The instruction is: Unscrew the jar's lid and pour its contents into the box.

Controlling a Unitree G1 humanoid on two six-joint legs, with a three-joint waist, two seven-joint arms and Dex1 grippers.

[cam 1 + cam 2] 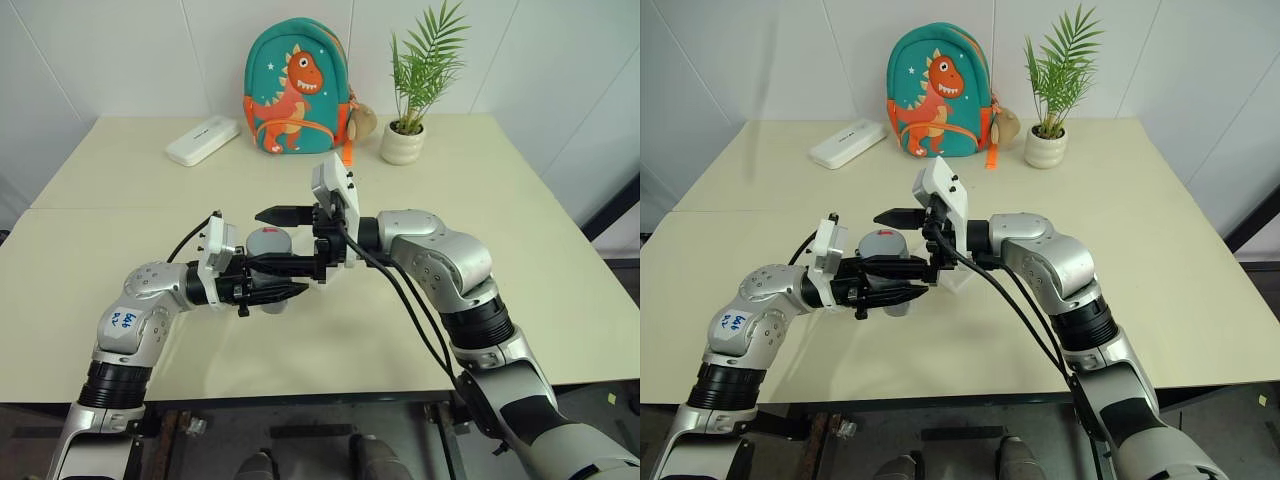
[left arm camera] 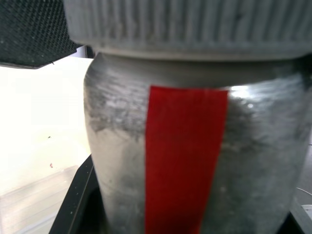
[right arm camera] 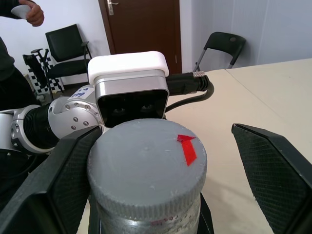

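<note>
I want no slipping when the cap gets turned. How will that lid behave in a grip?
The lid looks rigid, so it should not flex. Its ribbed rim likely helps the open right gripper bite. The jar looks smooth and round, so it might twist inside the shut left gripper.

Left arm reaches inward above table, left gripper (image 1: 285, 277) level, pointing right, fingers clamped shut on jar (image 1: 267, 244). Right arm bent inward opposite it, right gripper (image 1: 290, 240) level, pointing left, fingers spread wide either side of lid (image 3: 146, 163).
</note>
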